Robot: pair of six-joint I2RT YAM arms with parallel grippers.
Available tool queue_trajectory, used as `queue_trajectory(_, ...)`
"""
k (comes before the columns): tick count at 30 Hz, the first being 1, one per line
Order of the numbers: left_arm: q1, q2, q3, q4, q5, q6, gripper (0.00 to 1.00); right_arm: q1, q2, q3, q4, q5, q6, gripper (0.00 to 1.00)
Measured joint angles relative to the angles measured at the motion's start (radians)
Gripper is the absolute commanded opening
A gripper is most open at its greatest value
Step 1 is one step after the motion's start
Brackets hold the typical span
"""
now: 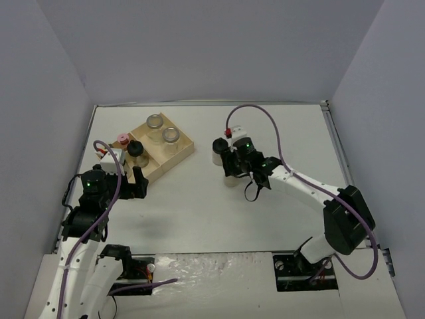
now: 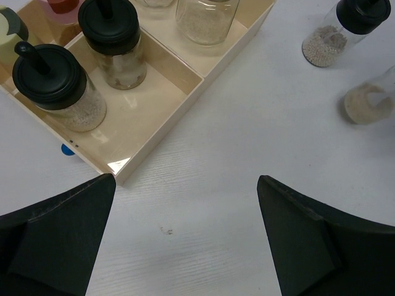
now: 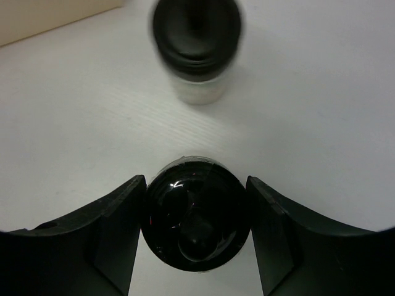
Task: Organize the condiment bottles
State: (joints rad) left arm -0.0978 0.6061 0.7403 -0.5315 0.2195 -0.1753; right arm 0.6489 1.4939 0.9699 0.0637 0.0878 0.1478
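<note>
The pale wooden tray (image 1: 184, 150) holds two silver-lidded jars (image 1: 155, 121) (image 1: 171, 135), a pink-capped jar (image 1: 123, 139) and a black-capped jar (image 1: 136, 147). The left wrist view shows two black-capped jars (image 2: 49, 77) (image 2: 110, 28) in the tray's near compartment (image 2: 148, 114) and a yellow-green cap (image 2: 9, 28) at the left edge. My left gripper (image 1: 139, 178) (image 2: 186, 180) is open and empty over bare table beside the tray's corner. My right gripper (image 1: 234, 167) (image 3: 196, 182) is shut on a black-capped jar (image 3: 196, 225). Another black-capped jar (image 1: 219, 149) (image 3: 196, 46) stands just beyond it.
White table (image 1: 199, 212) with grey walls on three sides. The right arm's purple cable (image 1: 265, 119) arcs above the table's far right. A small blue mark (image 2: 66, 149) shows beside the tray's near wall.
</note>
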Motion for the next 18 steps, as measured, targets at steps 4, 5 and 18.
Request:
queue_trajectory(4,-0.005,0.006,0.0,-0.002,-0.001,0.0,0.97,0.149,0.025,0.012,0.009,-0.022,-0.012,0.0)
queue_trajectory(5,-0.006,0.008,0.0,-0.003,-0.002,0.0,0.97,0.175,0.042,0.024,0.009,-0.022,-0.018,0.0)
queue_trajectory(18,-0.026,0.037,0.0,-0.004,-0.006,0.0,0.97,0.289,0.15,0.084,0.058,-0.013,-0.052,0.63)
